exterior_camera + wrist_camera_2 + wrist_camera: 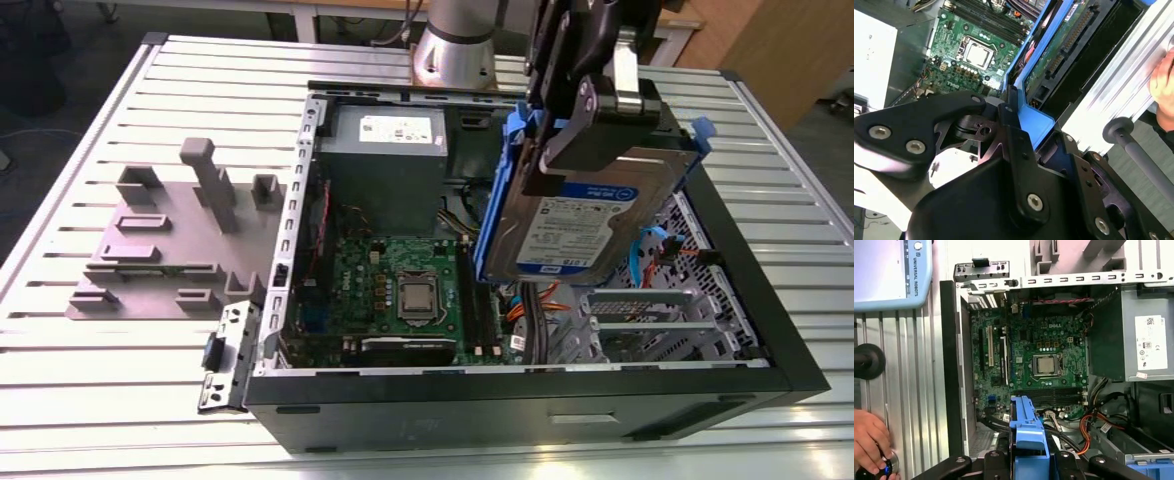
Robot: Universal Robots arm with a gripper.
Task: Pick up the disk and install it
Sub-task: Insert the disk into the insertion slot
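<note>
Disk (587, 215) clamped in my gripper (587, 135), hanging over the open case (534, 395) on the bench (80, 400), toward the exterior view's right.
I judge it stiff, dense and shock-sensitive; I'd hold the blue rails (497, 200), never the circuit-board face.

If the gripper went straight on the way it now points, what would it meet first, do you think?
Likely the orange cables beside the motherboard inside the open case, and the disk clamped in the gripper would touch them first; depth is hard to judge.

Silver disk (590, 228), tilted aloft (blue rails)
</note>
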